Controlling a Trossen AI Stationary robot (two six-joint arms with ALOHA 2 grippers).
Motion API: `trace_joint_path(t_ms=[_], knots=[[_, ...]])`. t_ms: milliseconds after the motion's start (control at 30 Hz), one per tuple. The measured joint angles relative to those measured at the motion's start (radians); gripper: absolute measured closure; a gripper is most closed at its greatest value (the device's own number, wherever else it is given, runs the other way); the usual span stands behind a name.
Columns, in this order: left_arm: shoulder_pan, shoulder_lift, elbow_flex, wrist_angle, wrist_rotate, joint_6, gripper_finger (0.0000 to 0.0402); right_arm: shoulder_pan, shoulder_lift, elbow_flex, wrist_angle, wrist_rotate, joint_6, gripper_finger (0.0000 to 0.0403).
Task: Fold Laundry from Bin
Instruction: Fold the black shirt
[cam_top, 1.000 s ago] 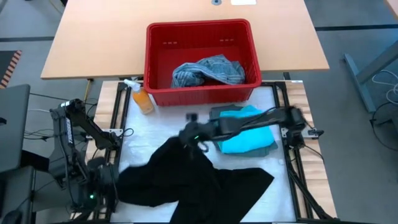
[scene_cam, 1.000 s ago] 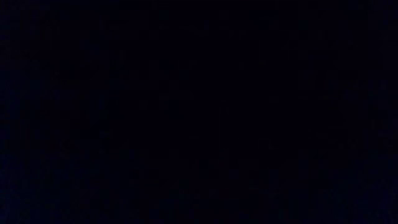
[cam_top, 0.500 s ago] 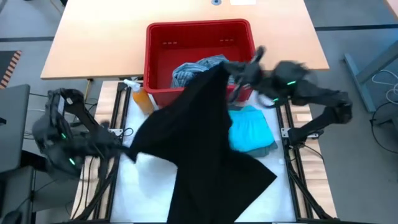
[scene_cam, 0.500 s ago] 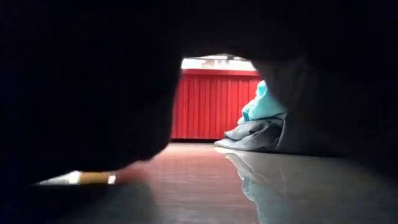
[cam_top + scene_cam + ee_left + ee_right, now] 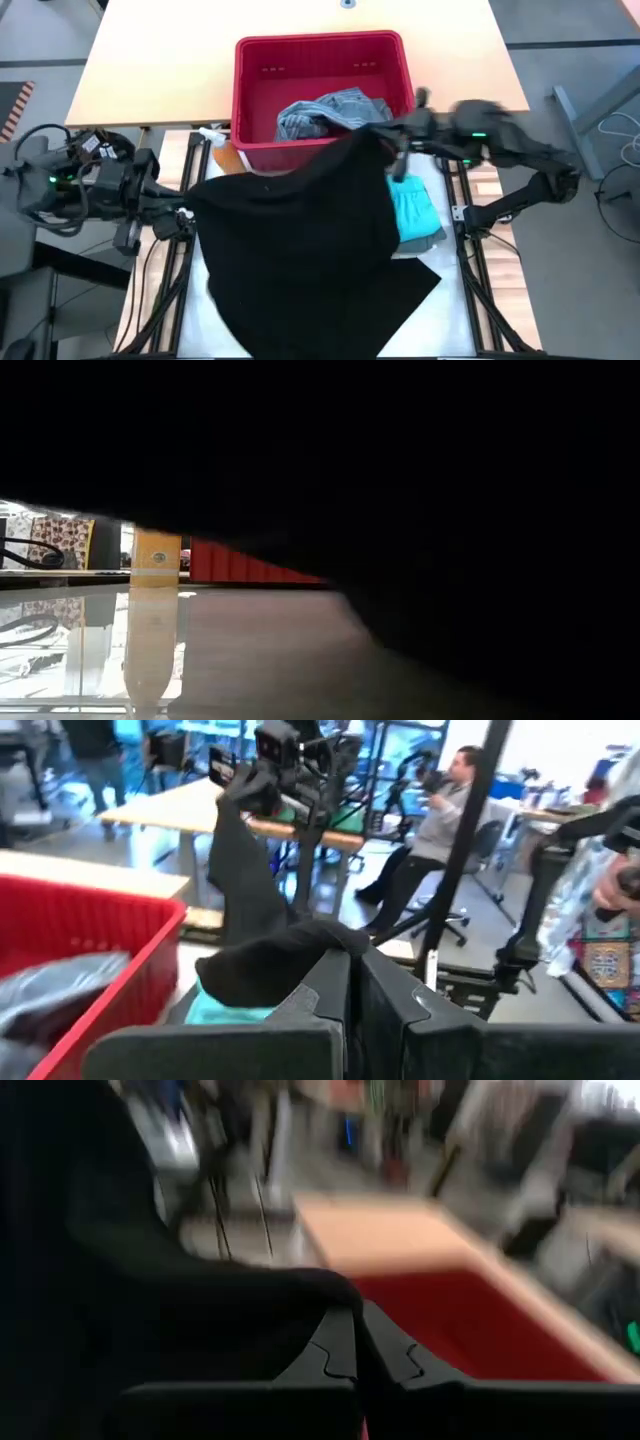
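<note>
The left arm is folded back at the table's left edge, its left claw [image 5: 190,203] reaching in toward the middle at the black garment's left corner. The right arm stretches in from the right side, bent at the elbow, with its right claw [image 5: 392,150] just in front of the bin's near right corner.

The bin [image 5: 322,60] stands at the far side of the work area and holds 1 mottled blue-grey garment [image 5: 335,113], bunched against its near wall.

Both claws are clenched on cloth. In the left wrist view the left claw [image 5: 352,982] pinches a fold of the black garment [image 5: 285,960] between closed fingers, and the right wrist view shows the right claw [image 5: 355,1342] likewise clamped on black fabric. The black garment [image 5: 300,240] hangs spread between the 2 claws and drapes down over the white table [image 5: 440,310], covering most of it.

A bright turquoise garment [image 5: 412,208] lies on the table to the right, partly under the black cloth, on top of a grey-green one [image 5: 432,238]. An orange spray bottle [image 5: 222,152] lies near the bin's left corner. In the low view the black cloth blocks nearly everything.
</note>
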Motion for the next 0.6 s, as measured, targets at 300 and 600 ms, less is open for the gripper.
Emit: trace_joint_path(t_ms=[300, 600], knots=[[0.009, -0.038, 0.002, -0.359, -0.105, -0.354, 0.0401, -0.117, 0.125, 0.0, -0.097, 0.168, 0.02, 0.0384], [0.123, -0.067, -0.019, -0.728, 0.057, -0.658, 0.0401, -0.185, 0.3, 0.0, 0.012, 0.11, -0.074, 0.0382]])
